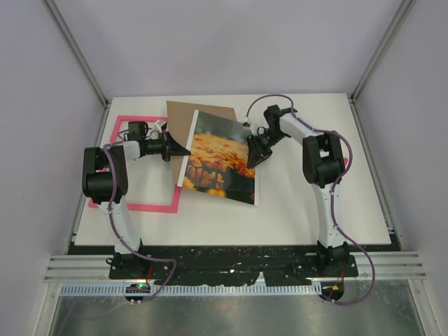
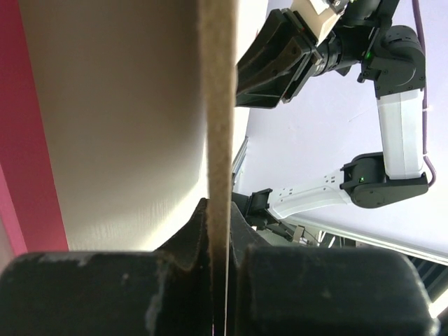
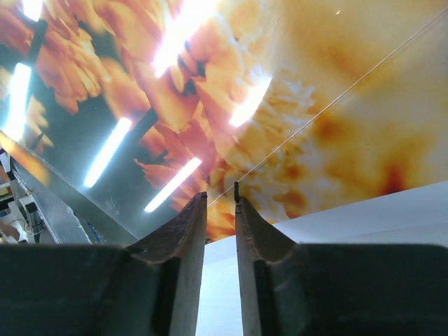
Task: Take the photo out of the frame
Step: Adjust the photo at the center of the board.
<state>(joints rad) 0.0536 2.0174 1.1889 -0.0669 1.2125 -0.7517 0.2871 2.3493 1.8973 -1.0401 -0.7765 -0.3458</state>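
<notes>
The photo (image 1: 217, 157), a print of orange-yellow flowers, lies tilted mid-table, its left side over the plain brown backing board (image 1: 183, 115). The thin pink frame (image 1: 150, 207) lies flat on the table to the left, partly under the board. My left gripper (image 1: 183, 152) is shut on the board's left edge, seen edge-on between its jaws (image 2: 217, 105). A thin pale sheet edge runs along the board there. My right gripper (image 1: 253, 157) sits at the photo's right edge. Its jaws stand slightly apart with nothing between them (image 3: 221, 199), and the glossy photo (image 3: 280, 91) fills the view beyond the tips.
The white table (image 1: 308, 203) is enclosed by pale walls, with metal posts at the back corners. In the left wrist view the pink frame (image 2: 28, 140) shows at far left and the right arm's gripper (image 2: 269, 77) at upper right.
</notes>
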